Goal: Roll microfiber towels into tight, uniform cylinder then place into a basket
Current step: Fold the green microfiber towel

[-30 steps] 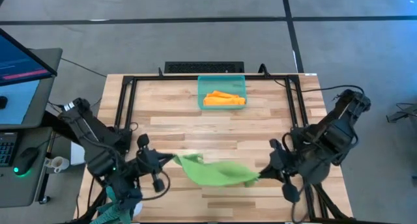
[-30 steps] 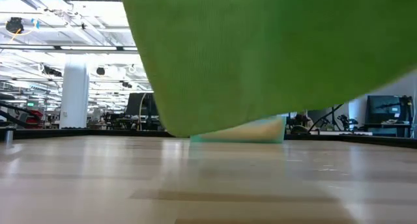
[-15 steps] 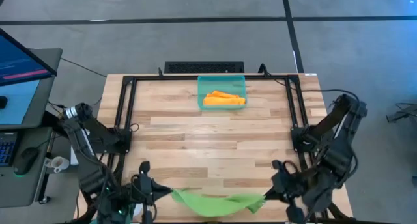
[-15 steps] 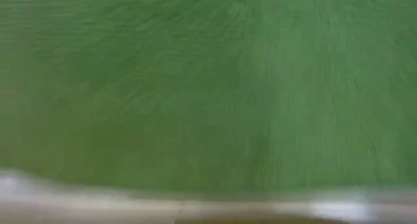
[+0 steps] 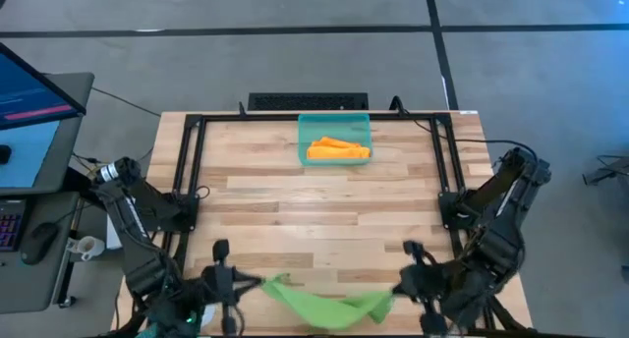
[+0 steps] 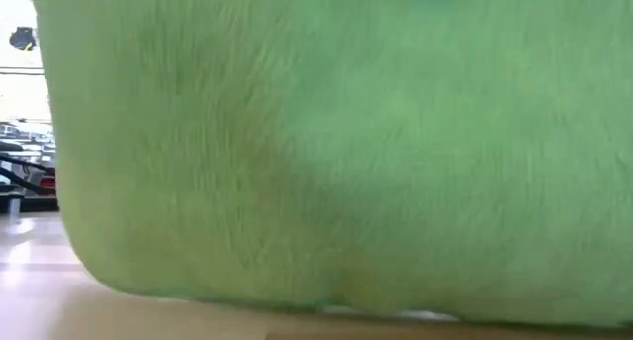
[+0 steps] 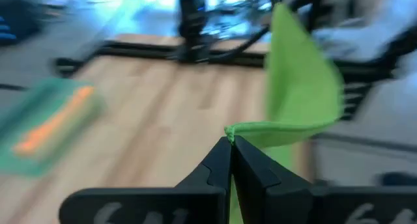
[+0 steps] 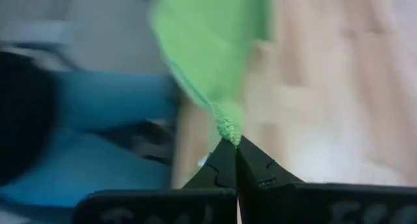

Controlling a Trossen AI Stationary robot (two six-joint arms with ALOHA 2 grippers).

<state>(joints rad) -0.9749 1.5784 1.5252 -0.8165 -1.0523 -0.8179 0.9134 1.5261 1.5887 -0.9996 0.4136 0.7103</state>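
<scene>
The soft lime-green microfiber towel (image 5: 324,307) looks light and floppy, sagging between its pinched corners, so corners or hems seem the best holds. The left gripper (image 7: 231,143) is clamped fully on one corner, the right gripper (image 8: 233,146) on the opposite corner. The towel hangs stretched between both sets of jaws.

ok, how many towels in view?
2. The orange towel lies in the basket at the table's far edge. The green towel hangs between the left gripper and right gripper at the near edge. None visibly hidden.
</scene>
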